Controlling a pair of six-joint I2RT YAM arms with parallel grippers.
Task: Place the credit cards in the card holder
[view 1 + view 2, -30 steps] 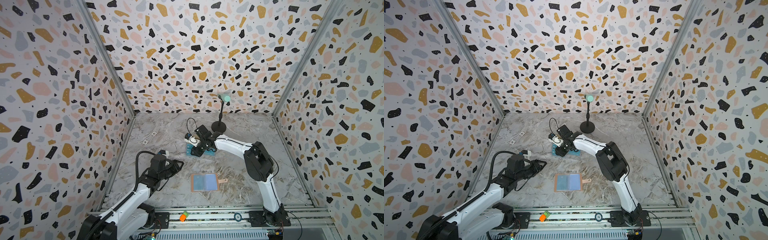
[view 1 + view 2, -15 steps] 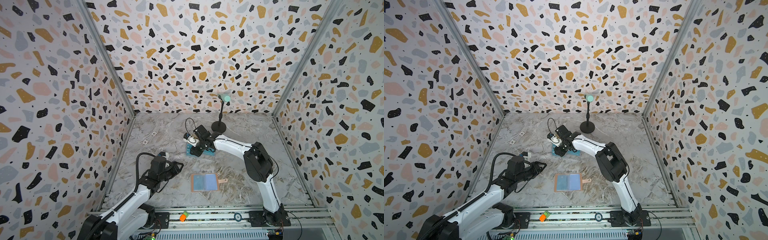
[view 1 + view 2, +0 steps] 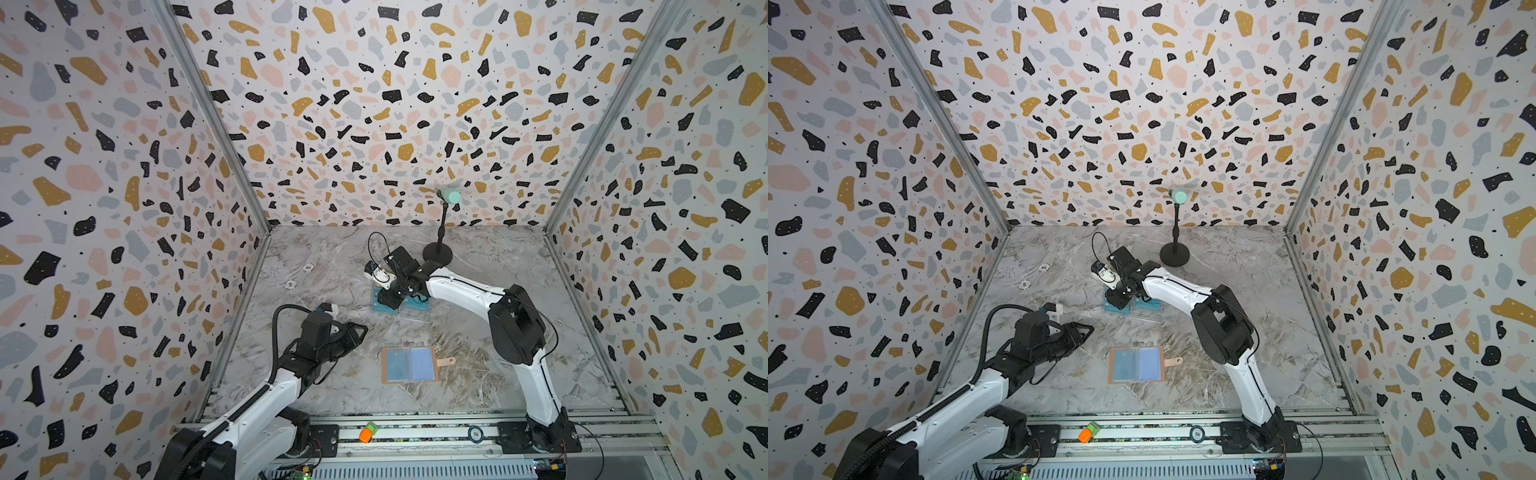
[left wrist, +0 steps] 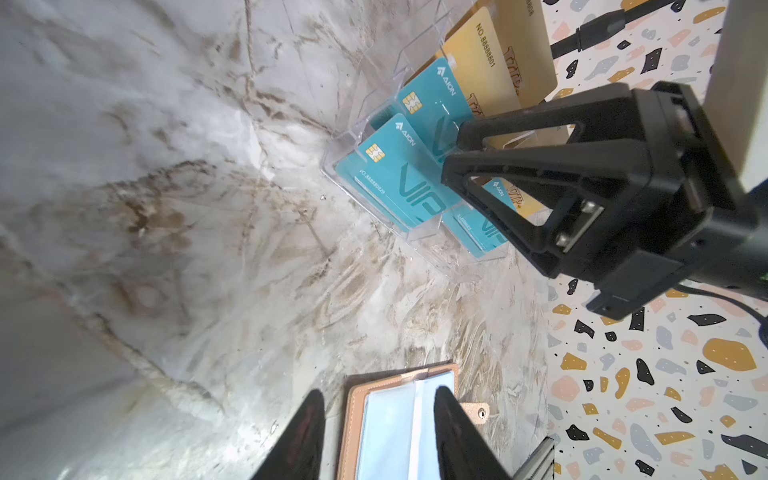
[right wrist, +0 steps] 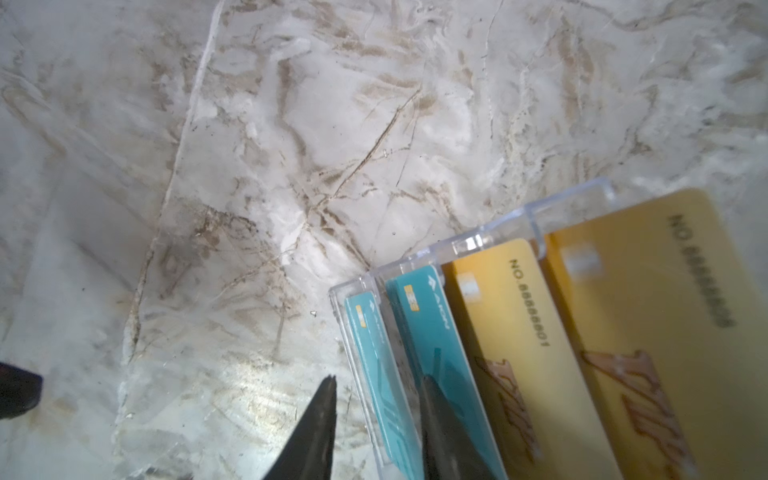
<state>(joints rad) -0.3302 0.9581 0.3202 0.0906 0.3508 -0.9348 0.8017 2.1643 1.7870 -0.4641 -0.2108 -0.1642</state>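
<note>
Salmon leather-like card holder (image 3: 409,365) lies open and flat on the marbled counter (image 3: 478,257) in both top views. Thin cards (image 3: 415,305) stand farther back in a clear tiered rack (image 3: 419,315).

Left wrist: left hand (image 4: 379,392) half-wide, empty, above the card holder.

Right wrist: right hand (image 5: 378,379) narrowly parted, straddling the front teal card (image 5: 368,345); glossy gold cards (image 5: 519,332) beside.

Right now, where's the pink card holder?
In both top views the card holder lies open on the table near the front middle, just right of the left gripper and nearer the front edge than the clear rack.
</note>
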